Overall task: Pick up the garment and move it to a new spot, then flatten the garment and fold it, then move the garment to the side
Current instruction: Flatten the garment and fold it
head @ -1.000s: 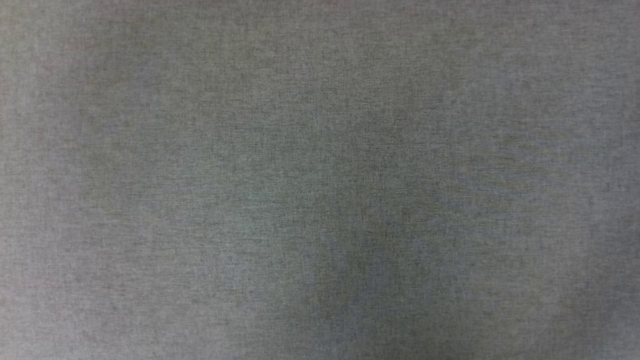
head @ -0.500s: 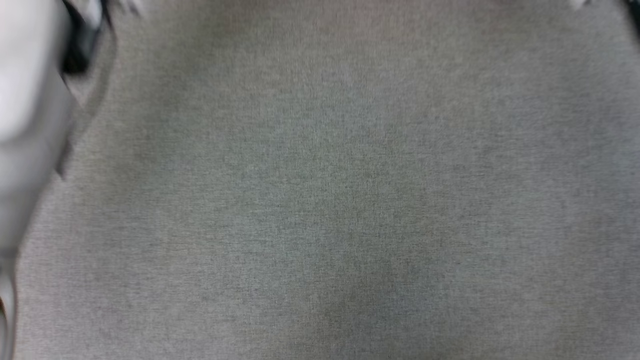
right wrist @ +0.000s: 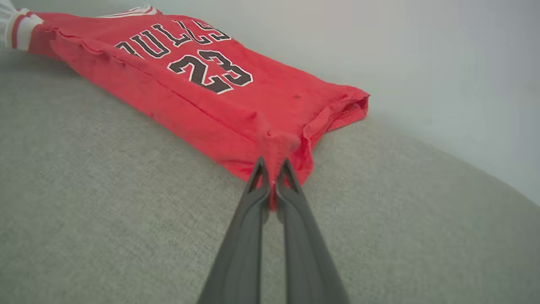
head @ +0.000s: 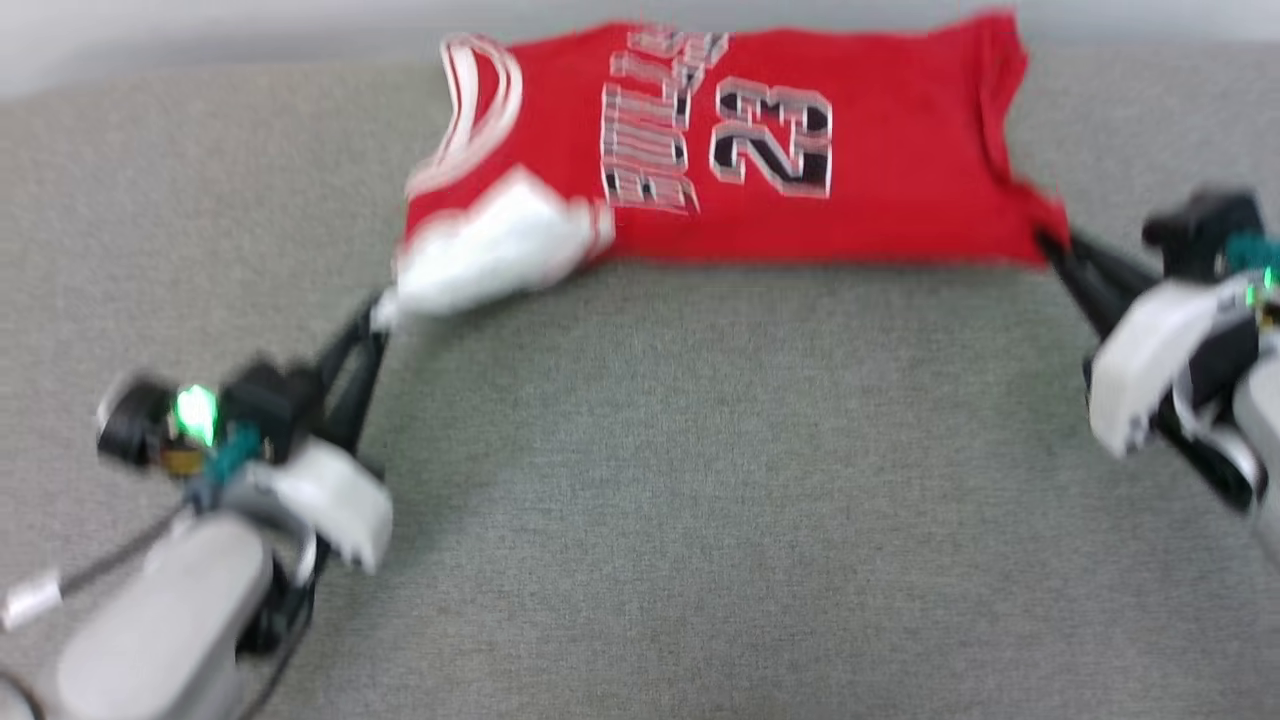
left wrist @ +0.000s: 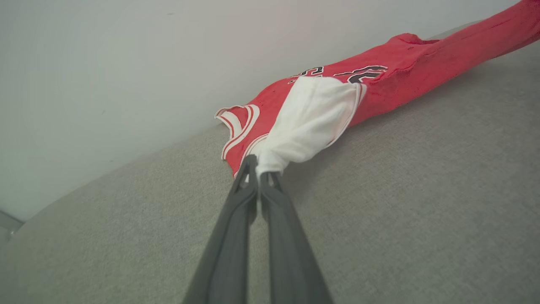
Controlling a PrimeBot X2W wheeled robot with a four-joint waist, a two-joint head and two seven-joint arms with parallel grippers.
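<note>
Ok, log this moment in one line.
left fingers: shut on white sleeve | right fingers: shut on red hem corner | jersey: stretched between them, number up

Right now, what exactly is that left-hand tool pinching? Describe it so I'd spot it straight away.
On the grey fabric surface sits a red jersey. At its collar end, the left tool is shut on the sleeve: the one big white patch among all that red, bunched beside the striped neckline.
</note>
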